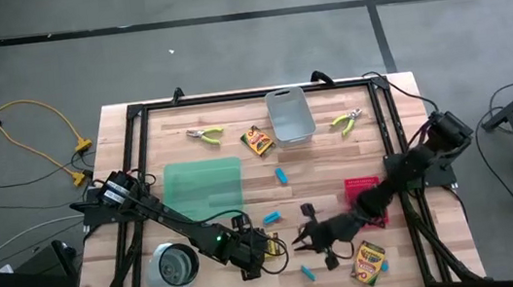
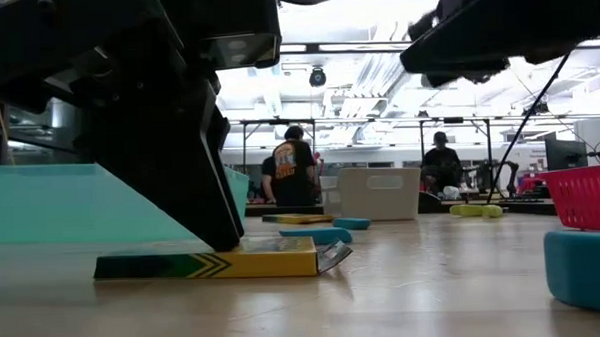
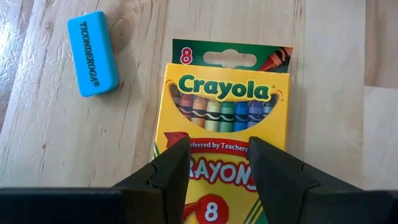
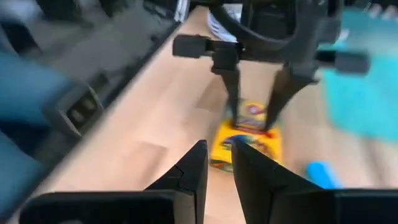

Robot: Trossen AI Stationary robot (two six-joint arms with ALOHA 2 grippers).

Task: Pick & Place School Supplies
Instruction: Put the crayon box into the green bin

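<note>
The crayon box [image 3: 225,134] under the left gripper [image 3: 217,163] is a flat yellow carton with a green top flap, a window showing eight coloured crayons and a printed brand name. It lies flat on the wooden table [image 1: 219,158] near the front edge, its long axis running along the line of the left arm and its flap end pointing away from the wrist. The left claw is spread, both fingers [image 3: 168,171] at the box's lower half, resting on or just over it, not yet closed on it. A light-blue block [image 3: 93,53] lies just beside the box's flap corner, tilted. The right gripper [image 1: 305,238] hangs just beside, facing the box, its fingers nearly together and holding nothing. Close to it lie a second crayon box [image 1: 369,262] and another blue block [image 1: 307,273]. Farther back are a third crayon box [image 1: 256,141], a grey bin [image 1: 289,115], two pliers [image 1: 204,134], a green bin [image 1: 203,184], a red tray [image 1: 361,189] and a metal cup [image 1: 173,264] beside the left arm.
</note>
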